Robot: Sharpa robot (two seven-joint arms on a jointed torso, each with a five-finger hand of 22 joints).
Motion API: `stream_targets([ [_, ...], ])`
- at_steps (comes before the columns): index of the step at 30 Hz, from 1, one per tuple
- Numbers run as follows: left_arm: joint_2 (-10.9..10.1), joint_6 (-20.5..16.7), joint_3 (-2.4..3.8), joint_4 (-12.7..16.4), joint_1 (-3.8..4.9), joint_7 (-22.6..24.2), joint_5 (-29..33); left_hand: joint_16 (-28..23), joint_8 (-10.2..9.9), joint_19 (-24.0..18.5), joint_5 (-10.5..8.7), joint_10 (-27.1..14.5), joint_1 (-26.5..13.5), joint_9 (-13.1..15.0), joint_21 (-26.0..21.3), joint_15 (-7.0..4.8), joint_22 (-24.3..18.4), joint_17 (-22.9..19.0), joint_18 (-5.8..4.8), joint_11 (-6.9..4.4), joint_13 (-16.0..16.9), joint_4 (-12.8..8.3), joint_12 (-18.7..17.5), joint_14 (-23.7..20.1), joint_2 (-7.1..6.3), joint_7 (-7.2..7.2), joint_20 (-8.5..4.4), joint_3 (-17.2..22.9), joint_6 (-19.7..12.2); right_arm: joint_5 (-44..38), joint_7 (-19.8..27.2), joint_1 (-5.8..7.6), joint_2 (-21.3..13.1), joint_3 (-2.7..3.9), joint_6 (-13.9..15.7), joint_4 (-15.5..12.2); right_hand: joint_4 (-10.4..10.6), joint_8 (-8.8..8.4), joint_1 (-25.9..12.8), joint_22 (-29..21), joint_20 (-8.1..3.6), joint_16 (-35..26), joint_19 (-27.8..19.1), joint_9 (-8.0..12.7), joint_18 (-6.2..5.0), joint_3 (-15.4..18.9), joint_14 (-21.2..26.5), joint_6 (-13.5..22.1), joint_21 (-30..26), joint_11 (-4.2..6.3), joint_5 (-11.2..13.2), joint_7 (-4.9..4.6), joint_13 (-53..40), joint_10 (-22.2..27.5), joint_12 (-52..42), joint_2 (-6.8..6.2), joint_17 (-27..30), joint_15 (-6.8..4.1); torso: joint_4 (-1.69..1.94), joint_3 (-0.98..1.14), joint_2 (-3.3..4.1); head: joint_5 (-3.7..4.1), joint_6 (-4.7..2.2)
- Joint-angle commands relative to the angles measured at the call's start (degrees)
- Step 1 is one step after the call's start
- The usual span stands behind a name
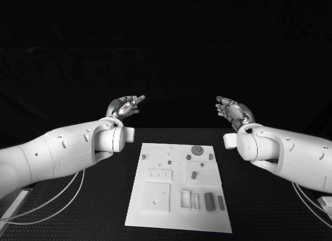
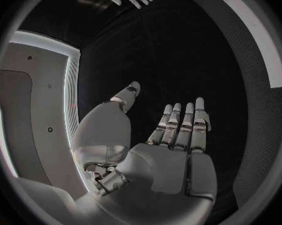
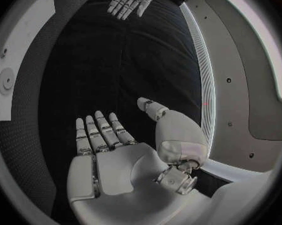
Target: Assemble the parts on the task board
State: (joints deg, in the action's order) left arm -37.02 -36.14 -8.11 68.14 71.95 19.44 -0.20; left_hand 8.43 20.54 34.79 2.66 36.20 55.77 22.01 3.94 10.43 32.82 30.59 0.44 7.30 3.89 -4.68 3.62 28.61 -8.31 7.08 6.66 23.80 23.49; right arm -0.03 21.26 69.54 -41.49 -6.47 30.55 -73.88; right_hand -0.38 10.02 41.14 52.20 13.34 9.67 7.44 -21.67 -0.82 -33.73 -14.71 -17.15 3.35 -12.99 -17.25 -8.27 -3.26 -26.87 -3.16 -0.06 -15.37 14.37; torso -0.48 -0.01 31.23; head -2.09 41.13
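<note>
Two white arms raised and angled inward, left robot hand (image 1: 125, 107) empty with fingers spread, right robot hand (image 1: 231, 110) likewise, palms facing.

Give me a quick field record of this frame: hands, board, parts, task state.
left hand: raised beyond the board's far end, fingers apart, holds nothing
right hand: raised likewise, fingers apart, holds nothing
task board: white plate flat on the black table, between the two arms
parts: small grey pieces lying on the board, none touched
task state: no part picked up yet
</note>
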Motion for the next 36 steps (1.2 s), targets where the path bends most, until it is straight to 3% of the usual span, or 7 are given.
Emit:
stream_targets([
  [1, 1.3, 7.7, -0.92, -3.6, 1.84, -7.0, -1.5, 0.4, 0.8, 1.0, 0.28, 1.1, 1.8, 0.7, 0.3, 0.2, 0.9, 0.9, -0.44, 0.17, 0.1, -0.1, 0.3, 1.0, -0.16, 0.07, 0.14, 0.8, 0.9, -1.3, -6.3, 1.56, 0.6, -0.81, -12.4, 2.9, -0.5, 0.65, 1.4, 2.0, 0.41, 0.7, 0.1, -0.7, 0.43, -0.8, -0.5, -0.6, 0.5, -0.39, -0.4, -5.57, -0.1, -1.0, -0.3, 0.22, -0.6, 0.91, -0.04, -0.01, 0.0, -0.03, 0.1],
  [11, 2.9, 10.6, -2.55, -8.1, 4.31, -10.0, -1.9, 1.3, 1.1, 1.4, 0.27, 2.0, 2.2, 1.0, 0.5, 0.18, 1.1, 1.3, -0.44, 0.76, 0.3, -0.3, 0.6, 1.9, 0.53, 0.82, -0.11, 0.2, 1.3, -1.6, -9.4, 3.96, 1.4, -2.41, -18.1, 7.1, -6.9, 3.43, 4.8, 7.1, -0.06, 3.6, 1.5, -2.8, 0.57, -1.3, -3.1, -2.8, 2.2, -0.46, -0.4, -5.68, -0.7, -5.9, -1.1, 0.08, -3.0, 1.14, -0.04, -0.01, 0.0, -0.03, 0.1],
  [15, 2.3, 13.4, -2.58, -7.8, 4.3, -10.2, -1.8, 3.8, 2.7, 4.5, 0.34, 5.6, 3.6, 1.7, 1.9, 0.39, 1.6, 2.2, 0.08, 2.11, 0.9, -1.6, 2.0, 6.3, 1.94, 3.27, -1.21, -0.1, 4.6, -16.4, -9.1, 3.96, 2.5, -2.41, -13.9, 11.7, -10.9, 7.06, 10.2, 23.5, -1.04, 8.9, 7.8, -5.6, -0.82, -3.2, -11.2, -8.0, 5.9, -0.94, -0.4, -6.17, -1.4, -12.2, -3.0, -1.76, -7.3, 2.28, -0.1, -0.1, -0.02, 0.21, -0.59],
  [18, 1.9, 14.6, -2.62, -7.5, 4.3, -10.3, -2.0, 7.4, 4.5, 8.1, 0.56, 11.1, 5.3, 2.3, 3.5, 0.03, 2.2, 3.5, 1.13, 3.16, 1.9, -3.4, 4.6, 13.1, 3.0, 4.75, -1.98, 0.2, 9.0, -23.0, -10.0, 3.96, 3.1, -2.41, -12.9, 13.2, -13.0, 8.82, 12.9, 23.9, -1.49, 10.4, 10.9, -5.9, -1.93, -3.8, -14.3, -11.2, 7.0, -1.06, -0.4, -6.22, -1.9, -15.8, -4.3, -2.51, -7.8, 1.91, -0.13, -0.19, -0.05, 0.22, -0.79],
  [20, 1.6, 14.8, -2.65, -7.2, 4.29, -11.0, -3.8, 12.0, 5.4, 14.6, 0.58, 15.8, 7.6, 2.4, 6.8, -1.98, 3.6, 5.7, 3.41, 3.74, 2.8, -5.3, 6.8, 21.6, 3.76, 5.53, -3.46, 1.6, 12.2, -28.8, -10.4, 3.95, 3.6, -2.41, -13.4, 14.5, -14.4, 10.55, 14.9, 23.5, -1.85, 11.8, 13.7, -6.2, -3.05, -4.4, -17.3, -15.0, 7.4, -0.98, -0.4, -6.39, -2.4, -19.7, -5.7, -2.93, -8.2, 0.97, -0.14, -0.17, -0.06, 0.33, -0.94],
  [24, 1.2, 15.8, -2.67, -6.6, 4.29, -10.8, -5.9, 15.1, 5.4, 20.0, 0.4, 20.3, 10.5, 1.9, 9.1, -4.69, 4.5, 8.0, 4.06, 2.4, 3.5, -8.2, 8.4, 27.7, 4.48, 4.66, -5.05, 4.1, 15.4, -37.3, -11.9, 3.95, 3.7, -2.41, -11.1, 15.4, -14.6, 12.18, 15.9, 22.3, -2.3, 14.6, 20.1, -6.0, -5.54, -4.8, -24.1, -20.1, 7.7, 0.91, -0.4, -5.43, -2.7, -25.4, -6.9, -3.0, -9.1, -1.45, -0.23, -0.18, -0.04, 0.56, -1.3],
  [36, -1.0, 21.7, -2.65, -1.2, 4.31, -10.0, -11.6, 17.6, 6.7, 25.2, 0.43, 31.0, 11.2, 2.4, 11.0, -7.4, 5.8, 12.8, 3.45, -2.13, 7.5, -11.8, 12.3, 32.6, 5.83, 2.2, -7.93, 6.4, 24.7, -56.7, -14.0, 3.96, 3.1, -2.39, -13.6, 14.2, -16.2, 14.11, 19.4, 20.0, -2.86, 19.0, 35.0, -7.7, -10.77, -4.9, -37.9, -28.5, 8.3, 6.55, -0.4, -2.19, -7.9, -39.1, -10.4, -2.29, -13.5, -7.41, 0.52, 0.42, 1.11, 1.54, -1.75],
])
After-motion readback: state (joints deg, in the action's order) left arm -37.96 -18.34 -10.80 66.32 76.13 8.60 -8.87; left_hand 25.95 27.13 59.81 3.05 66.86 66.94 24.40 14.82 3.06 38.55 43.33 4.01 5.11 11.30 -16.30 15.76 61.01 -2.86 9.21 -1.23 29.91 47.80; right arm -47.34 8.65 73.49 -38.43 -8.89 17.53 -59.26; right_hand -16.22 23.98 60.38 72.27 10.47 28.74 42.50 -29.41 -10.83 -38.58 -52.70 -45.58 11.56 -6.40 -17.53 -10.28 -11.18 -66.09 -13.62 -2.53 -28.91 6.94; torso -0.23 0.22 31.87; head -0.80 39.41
